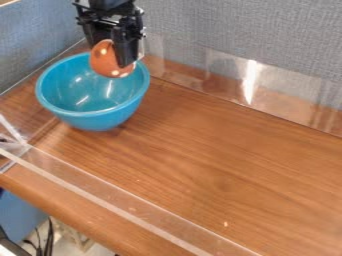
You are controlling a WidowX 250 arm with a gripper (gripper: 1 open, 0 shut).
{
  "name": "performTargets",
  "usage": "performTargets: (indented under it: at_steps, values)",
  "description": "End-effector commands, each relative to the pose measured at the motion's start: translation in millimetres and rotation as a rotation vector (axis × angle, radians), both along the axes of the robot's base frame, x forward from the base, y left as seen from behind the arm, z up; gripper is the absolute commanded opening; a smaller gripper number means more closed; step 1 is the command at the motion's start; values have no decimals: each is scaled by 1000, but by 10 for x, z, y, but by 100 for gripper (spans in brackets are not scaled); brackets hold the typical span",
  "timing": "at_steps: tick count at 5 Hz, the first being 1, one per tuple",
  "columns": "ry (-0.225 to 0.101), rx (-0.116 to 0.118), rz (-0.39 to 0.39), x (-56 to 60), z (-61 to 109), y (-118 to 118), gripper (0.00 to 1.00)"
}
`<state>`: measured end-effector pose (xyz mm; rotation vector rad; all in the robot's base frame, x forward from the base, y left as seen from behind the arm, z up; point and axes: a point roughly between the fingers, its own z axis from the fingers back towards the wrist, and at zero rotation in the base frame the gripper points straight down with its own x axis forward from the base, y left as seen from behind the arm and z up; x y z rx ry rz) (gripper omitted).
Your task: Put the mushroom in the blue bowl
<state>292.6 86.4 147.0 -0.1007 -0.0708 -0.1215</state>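
No legible text in view.
No lettering, label, brand mark, number or sign can be read on any surface shown.

Mushroom (106,57) between black jaws — above blue bowl (80,105) on wooden table (227,150).
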Motion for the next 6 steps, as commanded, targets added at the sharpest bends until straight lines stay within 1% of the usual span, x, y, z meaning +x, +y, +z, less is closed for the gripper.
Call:
performTargets:
  at_steps: [1,3,6]
  values:
    - [-64,28,14,-31,215,53,0]
    - [-57,31,16,-55,217,56,0]
    - [-43,50,28,-97,183,107,0]
